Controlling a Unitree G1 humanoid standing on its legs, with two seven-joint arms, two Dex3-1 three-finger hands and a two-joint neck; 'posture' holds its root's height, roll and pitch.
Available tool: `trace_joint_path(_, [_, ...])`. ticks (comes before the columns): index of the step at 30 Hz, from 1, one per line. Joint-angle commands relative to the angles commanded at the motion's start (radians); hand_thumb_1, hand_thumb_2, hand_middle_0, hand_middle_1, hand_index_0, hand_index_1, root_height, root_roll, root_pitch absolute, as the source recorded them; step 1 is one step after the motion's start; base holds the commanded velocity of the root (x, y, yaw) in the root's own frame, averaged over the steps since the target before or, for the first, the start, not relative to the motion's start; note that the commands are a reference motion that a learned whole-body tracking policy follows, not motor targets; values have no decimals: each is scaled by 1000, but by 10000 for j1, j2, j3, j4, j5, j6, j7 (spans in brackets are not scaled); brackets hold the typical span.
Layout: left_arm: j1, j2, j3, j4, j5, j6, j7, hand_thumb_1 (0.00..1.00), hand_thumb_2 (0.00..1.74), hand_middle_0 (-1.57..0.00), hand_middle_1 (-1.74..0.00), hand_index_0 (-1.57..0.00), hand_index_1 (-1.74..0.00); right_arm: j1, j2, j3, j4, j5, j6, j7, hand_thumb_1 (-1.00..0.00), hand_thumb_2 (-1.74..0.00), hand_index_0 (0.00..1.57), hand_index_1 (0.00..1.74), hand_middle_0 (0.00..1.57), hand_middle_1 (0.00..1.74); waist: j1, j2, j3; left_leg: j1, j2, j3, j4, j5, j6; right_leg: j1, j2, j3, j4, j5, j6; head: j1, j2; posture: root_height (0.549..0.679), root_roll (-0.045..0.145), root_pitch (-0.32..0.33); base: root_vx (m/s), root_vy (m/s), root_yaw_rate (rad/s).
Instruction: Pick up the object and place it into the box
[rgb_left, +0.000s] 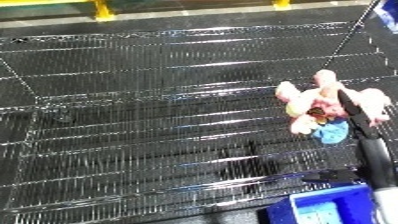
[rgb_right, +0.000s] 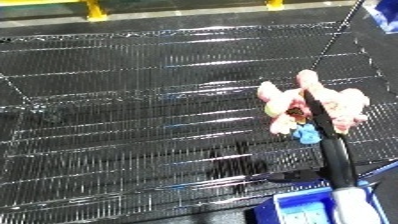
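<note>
The pink plush toy (rgb_right: 311, 107) is at the right of the black wire-mesh tabletop (rgb_left: 160, 125). The right hand (rgb_right: 315, 112), dark and narrow, overlaps it; its finger state cannot be determined. The blue bin (rgb_right: 306, 207) sits at the lower right edge.

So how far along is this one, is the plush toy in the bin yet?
Not yet. The pink plush toy with a blue patch still rests on the black wire-mesh surface, so the pick is not done. The right hand has a dark finger across the toy, though whether it is gripped is unclear. Still left: lifting it, carrying it to the blue plastic bin at the lower edge and releasing it.
</note>
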Motion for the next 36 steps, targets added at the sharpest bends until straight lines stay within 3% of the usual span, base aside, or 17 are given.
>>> trace_joint_path(10, [25,273,-533,26,-283,-142,-126,1000,1740,-1570,-1740,-1570,-1740,-1339,-1527,838,1651,-220,305,107,0,0,0,0,0,0,46,257,9,-172,-35,27,-66,63,-16,-365,-35,95,66,68,32,2453,-114,627,60,-185,12,-23,-34])
trace_joint_path(17, [59,628,-981,-5,-571,-342,-212,1000,1740,-1570,-1740,-1570,-1740,-3418,-2891,2086,4026,-406,881,140,0,0,0,0,0,0,138,638,9,-416,-107,21,-118,115,-37,-743,-71,166,164,105,55,4468,669,627,66,-155,12,-7,-22])
trace_joint_path(21, [167,771,-1308,41,-756,-420,-235,1000,1740,-1570,-1740,-1570,-1740,-5341,-3622,3220,5986,-654,1064,253,0,0,0,0,0,0,262,909,-5,-583,-161,5,-113,141,-66,-968,-95,208,236,109,23,5284,1105,627,71,-137,8,9,-27])
trace_joint_path(28, [287,963,-1732,229,-780,-452,-257,1000,1740,-1570,-1740,-1570,-1740,-7754,-4101,4772,8378,-1159,1113,457,0,0,0,0,0,0,448,1246,-46,-885,-261,1,-142,242,-114,-1473,-154,250,449,96,-29,5748,1927,626,82,-107,11,2,-15])
trace_joint_path(36, [528,950,-1818,384,-878,-467,-287,1000,1740,-1570,-1740,-1570,-1740,-9564,-4386,6034,9455,-1416,1219,605,0,0,0,0,0,0,498,1605,9,-1485,-342,9,-99,401,-148,-2308,-220,332,779,70,-67,5890,3299,622,97,-61,13,-22,-11])
